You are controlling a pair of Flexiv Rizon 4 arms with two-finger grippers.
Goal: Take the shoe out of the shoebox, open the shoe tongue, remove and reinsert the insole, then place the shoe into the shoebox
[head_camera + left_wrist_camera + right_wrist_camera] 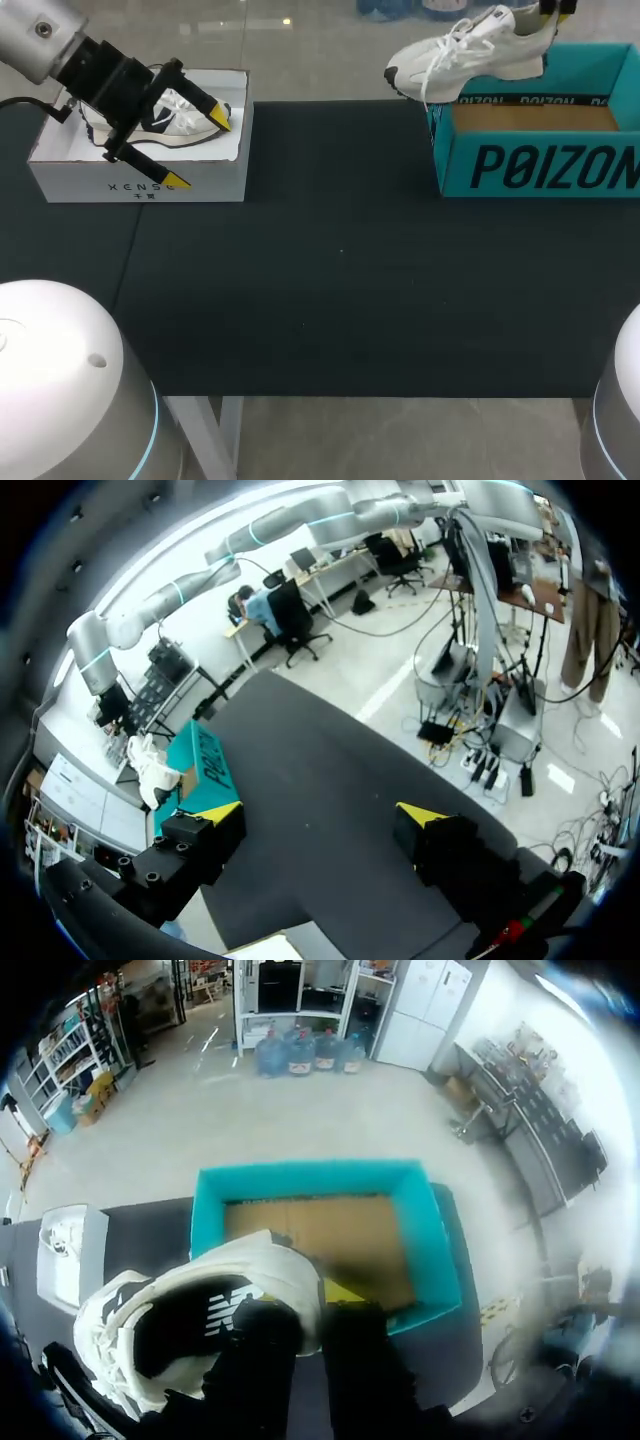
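At 10 o'clock, left gripper (pixel 200 149) spread wide over lettered white box (pixel 140 185) holding second shoe (pixel 185 115); at 1 o'clock, white shoe (pixel 470 55) clamped at heel by right gripper (pixel 305 1310) above teal shoebox (pixel 530 165) with large dark lettering.

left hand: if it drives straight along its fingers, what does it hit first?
Most likely the black mat, just ahead of the open left hand, which angles down toward it. Nothing else shows in that line, though depth is unclear.
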